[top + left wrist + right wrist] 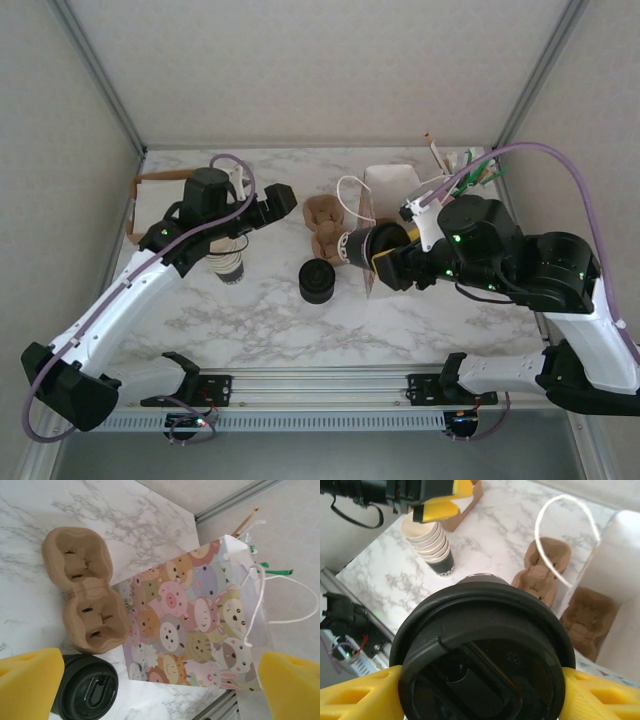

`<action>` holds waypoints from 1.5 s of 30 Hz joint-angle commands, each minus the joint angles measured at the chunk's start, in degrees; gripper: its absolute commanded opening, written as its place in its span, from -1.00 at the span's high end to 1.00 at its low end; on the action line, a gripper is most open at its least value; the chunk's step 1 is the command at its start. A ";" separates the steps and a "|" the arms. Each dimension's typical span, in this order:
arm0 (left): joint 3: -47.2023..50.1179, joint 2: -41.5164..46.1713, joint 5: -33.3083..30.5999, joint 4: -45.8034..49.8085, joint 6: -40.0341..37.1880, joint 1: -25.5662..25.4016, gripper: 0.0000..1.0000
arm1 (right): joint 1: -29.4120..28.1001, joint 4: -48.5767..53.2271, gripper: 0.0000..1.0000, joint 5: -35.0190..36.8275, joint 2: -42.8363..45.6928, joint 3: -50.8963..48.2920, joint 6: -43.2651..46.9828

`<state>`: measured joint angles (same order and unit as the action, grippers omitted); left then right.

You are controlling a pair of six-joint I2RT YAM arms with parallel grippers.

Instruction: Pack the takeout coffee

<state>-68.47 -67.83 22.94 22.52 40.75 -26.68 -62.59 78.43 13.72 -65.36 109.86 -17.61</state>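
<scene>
**Cup at the brink:** The right gripper (480, 682) pinches the takeout coffee (480, 655) by its sides just below the black lid. Its yellow fingers (360, 695) press in from either side, and the cup hangs off the table just beside the open top of the paper bag (625, 570).

The risk, by judgement, lies at that opening. The white string handle (565, 535) arches over the near edge of the bag and could snag the lid or a finger on the way in. Nothing braces the bag, so a knock against its wall could shove it aside or fold it.

A cardboard carrier (587, 622) sits inside the bag. A cup set down off-centre could catch the ridge between the wells and tip. A lid not fully seated could pop under the squeeze.

A second carrier (325, 225) lies on the marble just outside the bag, close to the cup. A squat stack of black lids (318, 280) stands a little farther from the bag.

The right arm appears to reach across over the bag, wrist angled downward. The left arm stretches out well apart from the bag. The left gripper (278, 203) faces the bag near a stack of lidless cups (228, 262), fingers spread wide and holding nothing.
</scene>
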 commanded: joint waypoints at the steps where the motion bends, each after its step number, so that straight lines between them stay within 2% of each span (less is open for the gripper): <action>1: -3.01 -1.04 -0.58 -2.68 0.03 -1.46 -0.98 | 0.80 1.93 -0.40 5.75 -0.55 3.18 -0.29; 11: -6.51 -4.92 -0.70 -5.00 -0.32 -4.67 -0.98 | 3.84 4.80 -0.39 12.84 -4.19 10.33 -0.93; 18: -9.30 -7.90 -0.37 -5.56 -1.38 -6.36 -0.98 | 9.57 10.24 -0.37 14.15 -10.59 14.08 -3.33; 27: -9.14 -9.60 0.01 -6.43 -2.41 -7.22 -0.98 | 16.97 17.88 -0.35 12.15 -18.72 17.58 -6.25; 38: -8.11 -9.69 -0.06 -6.03 -3.99 -7.49 -0.98 | 24.15 19.74 -0.35 4.93 -23.81 13.62 -5.18; 45: -6.86 -9.12 1.03 -5.94 -5.19 -7.85 -0.98 | 26.27 19.33 -0.35 1.17 -26.44 10.37 -3.59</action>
<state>-76.14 -77.62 22.90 17.76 37.26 -33.78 -36.97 92.05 17.28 -90.94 121.49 -21.87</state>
